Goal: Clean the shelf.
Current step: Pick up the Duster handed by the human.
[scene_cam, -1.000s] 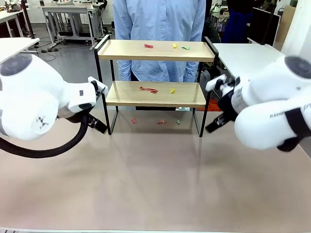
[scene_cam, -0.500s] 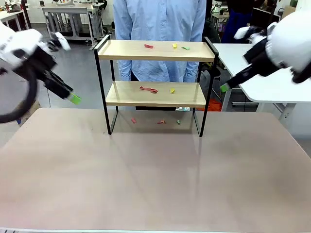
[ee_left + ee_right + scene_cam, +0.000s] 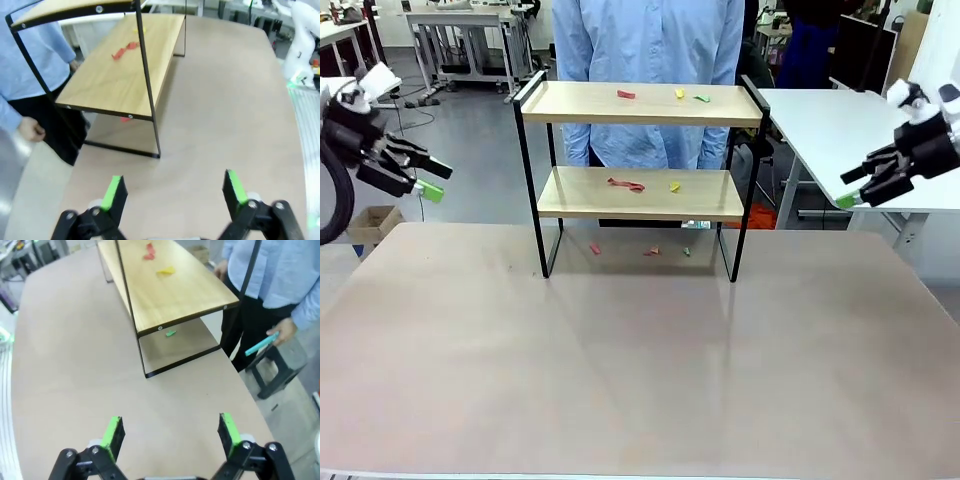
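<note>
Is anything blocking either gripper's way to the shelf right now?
Nothing visible does. The left gripper and right gripper hang open at the table's sides, each with a free line over it to the shelf. The person stands behind it.

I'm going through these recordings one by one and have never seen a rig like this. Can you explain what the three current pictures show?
The machine is a two-armed robot working at a beige table. Each arm ends in a two-finger gripper with green pads. The wide picture comes from a fixed camera between the arms. In it the left gripper hangs at the left edge and the right gripper at the right, both open and empty. The other two pictures come from a camera on each wrist, looking along that arm's own fingers. A two-tier wooden shelf stands on the table, and a person in a blue shirt stands behind it. Small red, yellow and green scraps lie on both boards and on the table beneath.
</note>
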### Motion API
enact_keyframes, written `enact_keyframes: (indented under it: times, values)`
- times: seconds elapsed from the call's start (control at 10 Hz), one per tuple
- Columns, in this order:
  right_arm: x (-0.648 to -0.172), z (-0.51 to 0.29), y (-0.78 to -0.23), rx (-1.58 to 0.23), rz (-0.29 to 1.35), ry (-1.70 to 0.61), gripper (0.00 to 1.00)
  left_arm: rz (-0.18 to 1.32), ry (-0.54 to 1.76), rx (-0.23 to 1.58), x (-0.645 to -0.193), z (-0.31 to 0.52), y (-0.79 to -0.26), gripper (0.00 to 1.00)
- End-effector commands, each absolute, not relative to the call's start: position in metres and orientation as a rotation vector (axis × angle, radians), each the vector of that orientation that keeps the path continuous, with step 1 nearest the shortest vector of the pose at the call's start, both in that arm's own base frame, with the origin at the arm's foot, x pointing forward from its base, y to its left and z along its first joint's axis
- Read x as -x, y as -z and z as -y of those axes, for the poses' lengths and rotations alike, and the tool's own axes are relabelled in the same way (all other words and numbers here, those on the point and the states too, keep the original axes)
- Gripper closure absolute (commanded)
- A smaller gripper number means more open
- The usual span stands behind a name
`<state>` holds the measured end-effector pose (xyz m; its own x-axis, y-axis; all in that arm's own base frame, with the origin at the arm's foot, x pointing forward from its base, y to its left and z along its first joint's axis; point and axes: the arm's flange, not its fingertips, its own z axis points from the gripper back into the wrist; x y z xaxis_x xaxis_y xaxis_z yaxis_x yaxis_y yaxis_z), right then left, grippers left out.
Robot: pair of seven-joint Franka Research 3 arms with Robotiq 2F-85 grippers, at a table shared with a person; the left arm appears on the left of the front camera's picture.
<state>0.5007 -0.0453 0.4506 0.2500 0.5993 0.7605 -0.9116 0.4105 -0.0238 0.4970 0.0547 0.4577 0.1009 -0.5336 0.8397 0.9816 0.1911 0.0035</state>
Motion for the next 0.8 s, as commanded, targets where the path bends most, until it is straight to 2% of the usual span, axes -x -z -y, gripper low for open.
enact_keyframes:
  times: [0.0, 0.5, 0.6, 0.7]
  values:
    - [-0.497, 0.034, -0.466, -0.440, 0.743, -1.037, 0.00, 0.787, 1.245, 0.639, -0.488, -0.047, -0.478, 0.00]
    - [-0.497, 0.034, -0.466, -0.440, 0.743, -1.037, 0.00, 0.800, 1.254, 0.645, -0.493, -0.047, -0.475, 0.00]
    - [-0.499, 0.032, -0.462, -0.432, 0.737, -1.063, 0.00, 0.789, 1.210, 0.708, -0.520, -0.061, -0.463, 0.00]
    - [-0.532, 0.053, -0.453, -0.512, 0.776, -1.027, 0.00, 0.798, 1.156, 0.802, -0.545, -0.081, -0.446, 0.00]
